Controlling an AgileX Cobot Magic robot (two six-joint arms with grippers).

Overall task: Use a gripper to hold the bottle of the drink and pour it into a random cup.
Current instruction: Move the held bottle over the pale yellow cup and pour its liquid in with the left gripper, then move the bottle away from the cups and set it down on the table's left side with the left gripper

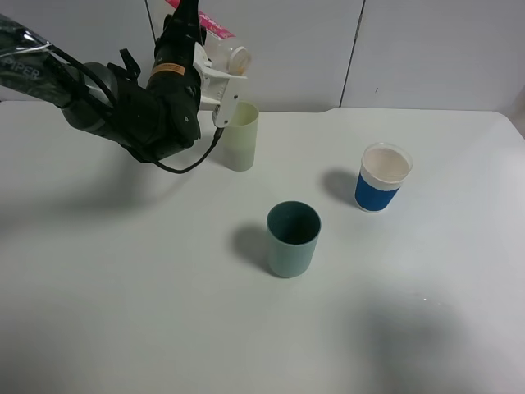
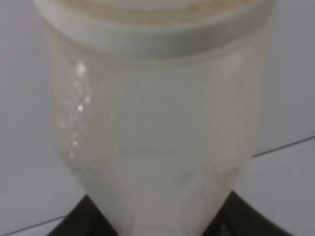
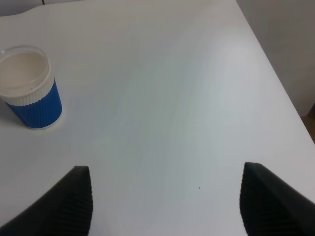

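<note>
My left gripper (image 1: 220, 78), black jaws on the black arm, is shut on the clear bottle (image 1: 226, 54). It holds the bottle tipped over, with the wide neck pointing right and down, just above the rim of the pale yellow-green cup (image 1: 239, 138) at the back of the table. The bottle fills the left wrist view (image 2: 157, 123) and looks pale and clear there. No reddish-brown drink shows in the bottle or in a stream. The cup's inside is hidden. My right gripper (image 3: 166, 196) is open and empty over bare table; it is out of the exterior view.
A wider teal cup (image 1: 293, 239) stands mid-table. A white-rimmed blue cup (image 1: 382, 177) stands to the right and also shows in the right wrist view (image 3: 28, 88). The white table (image 1: 123, 312) ends at a wall behind; its right edge shows in the right wrist view.
</note>
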